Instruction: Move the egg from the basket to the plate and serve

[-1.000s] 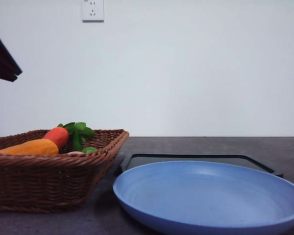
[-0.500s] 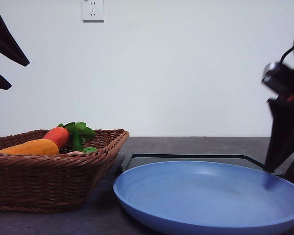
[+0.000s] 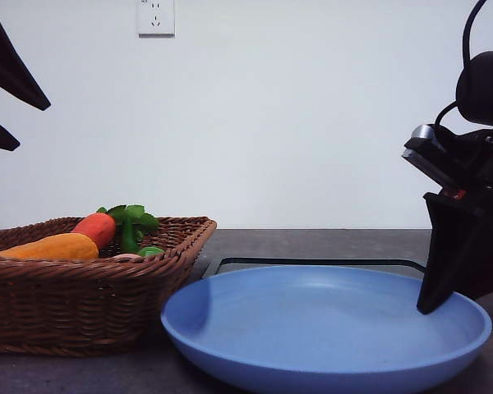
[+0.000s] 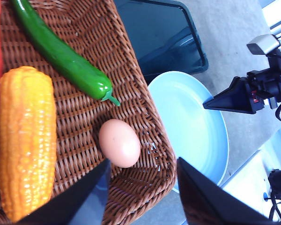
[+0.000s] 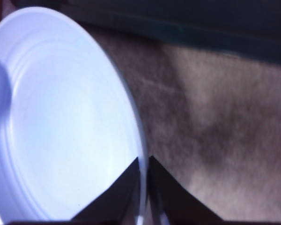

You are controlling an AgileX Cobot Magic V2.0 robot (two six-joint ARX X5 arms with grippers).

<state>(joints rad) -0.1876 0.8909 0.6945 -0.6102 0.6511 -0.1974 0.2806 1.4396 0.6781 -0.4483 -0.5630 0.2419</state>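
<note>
The egg lies in the brown wicker basket near its corner. My left gripper hovers open above it, one finger on each side of that corner. In the front view the left gripper hangs high over the basket. The light blue plate sits right of the basket. My right gripper is shut on the plate's rim, fingers pinching the edge. From the front, the right gripper meets the plate's right rim.
Also in the basket are a corn cob, a green pepper and an orange-red vegetable. A flat black tray lies behind the plate on the grey table. A wall socket is on the back wall.
The right gripper has come in from the right and closed on the plate's rim, and the plate has slid left toward the basket. The left gripper's fingers have spread since the earliest frame.
</note>
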